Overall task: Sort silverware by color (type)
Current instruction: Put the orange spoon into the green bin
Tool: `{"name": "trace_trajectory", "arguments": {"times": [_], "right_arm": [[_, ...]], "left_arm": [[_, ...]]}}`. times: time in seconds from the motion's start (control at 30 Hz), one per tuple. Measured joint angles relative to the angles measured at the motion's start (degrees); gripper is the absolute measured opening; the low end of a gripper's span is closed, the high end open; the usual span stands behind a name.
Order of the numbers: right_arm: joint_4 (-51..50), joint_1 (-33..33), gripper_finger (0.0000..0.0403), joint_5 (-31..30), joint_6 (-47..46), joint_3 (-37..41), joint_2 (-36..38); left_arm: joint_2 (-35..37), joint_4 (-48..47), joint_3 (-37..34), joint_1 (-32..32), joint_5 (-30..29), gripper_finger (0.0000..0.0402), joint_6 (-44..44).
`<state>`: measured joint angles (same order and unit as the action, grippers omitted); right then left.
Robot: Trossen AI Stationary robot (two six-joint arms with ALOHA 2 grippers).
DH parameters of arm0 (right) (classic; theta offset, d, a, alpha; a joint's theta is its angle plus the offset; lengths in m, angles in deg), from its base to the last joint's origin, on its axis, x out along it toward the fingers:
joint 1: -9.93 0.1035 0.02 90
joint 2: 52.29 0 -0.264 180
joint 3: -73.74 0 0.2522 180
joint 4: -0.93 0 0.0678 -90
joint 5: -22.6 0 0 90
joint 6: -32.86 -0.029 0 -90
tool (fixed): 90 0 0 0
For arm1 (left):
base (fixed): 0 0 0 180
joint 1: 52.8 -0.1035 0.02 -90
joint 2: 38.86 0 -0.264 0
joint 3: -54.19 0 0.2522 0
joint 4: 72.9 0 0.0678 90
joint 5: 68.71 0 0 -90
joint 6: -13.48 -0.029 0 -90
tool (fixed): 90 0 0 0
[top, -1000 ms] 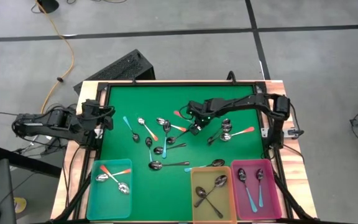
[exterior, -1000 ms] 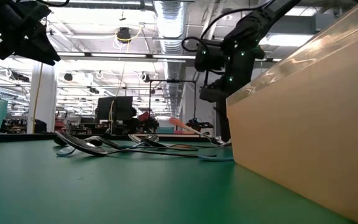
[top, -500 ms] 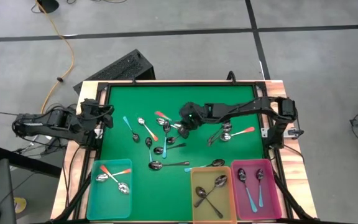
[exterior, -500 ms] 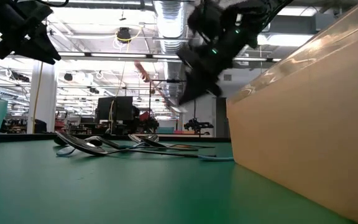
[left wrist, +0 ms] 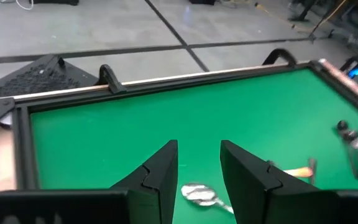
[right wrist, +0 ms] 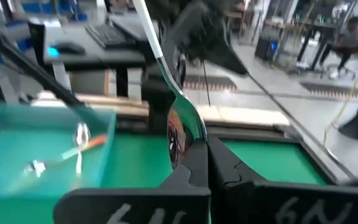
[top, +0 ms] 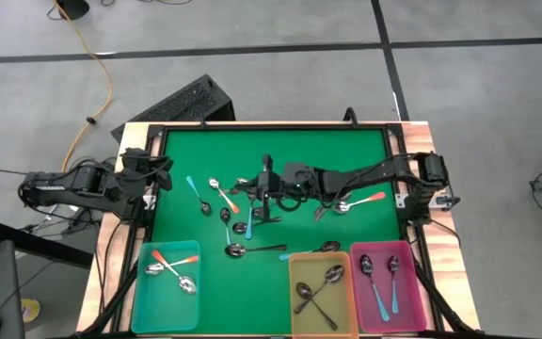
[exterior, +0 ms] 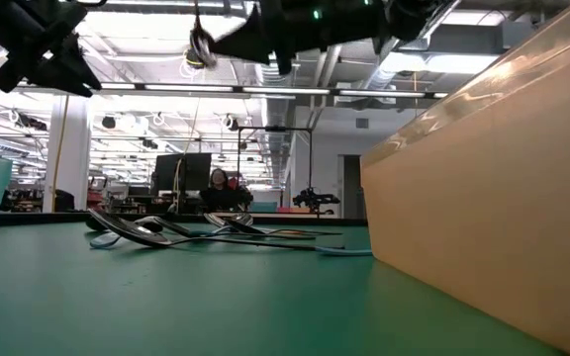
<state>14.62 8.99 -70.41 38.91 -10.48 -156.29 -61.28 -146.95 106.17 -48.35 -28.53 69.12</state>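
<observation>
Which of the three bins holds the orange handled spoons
The teal bin, at the left end of the row. It holds two spoons, both with orange handles; the yellow bin has dark-handled spoons and the pink bin light blue ones.

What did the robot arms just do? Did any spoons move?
The right tool, shut on a spoon, carried it higher above the green mat and leftward across the table. The left tool stayed open at the table's left edge. The other spoons and the teal bin, yellow bin and pink bin kept their places.
</observation>
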Motion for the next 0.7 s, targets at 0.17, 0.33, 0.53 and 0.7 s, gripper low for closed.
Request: {"name": "trace_trajectory", "arguments": {"times": [0.17,0.33,0.53,0.7], "right_arm": [[-0.76,1.22,0.0001,0.30,0.04,-5.60,-3.52],[-0.37,3.61,0.0001,4.28,2.43,-13.68,-9.69],[-1.57,5.06,0.0001,11.36,4.34,-25.84,-18.95],[-9.47,5.03,0.0001,17.12,5.09,-40.37,-27.90]], "left_arm": [[0.00,2.66,0.00,0.00,0.15,0.0105,-1.35],[-0.04,3.41,0.00,0.02,0.08,0.0105,-1.55],[-0.04,3.60,0.00,0.02,0.02,0.0105,-1.60],[-0.04,3.82,0.00,0.01,0.06,0.0105,-1.62]]}}
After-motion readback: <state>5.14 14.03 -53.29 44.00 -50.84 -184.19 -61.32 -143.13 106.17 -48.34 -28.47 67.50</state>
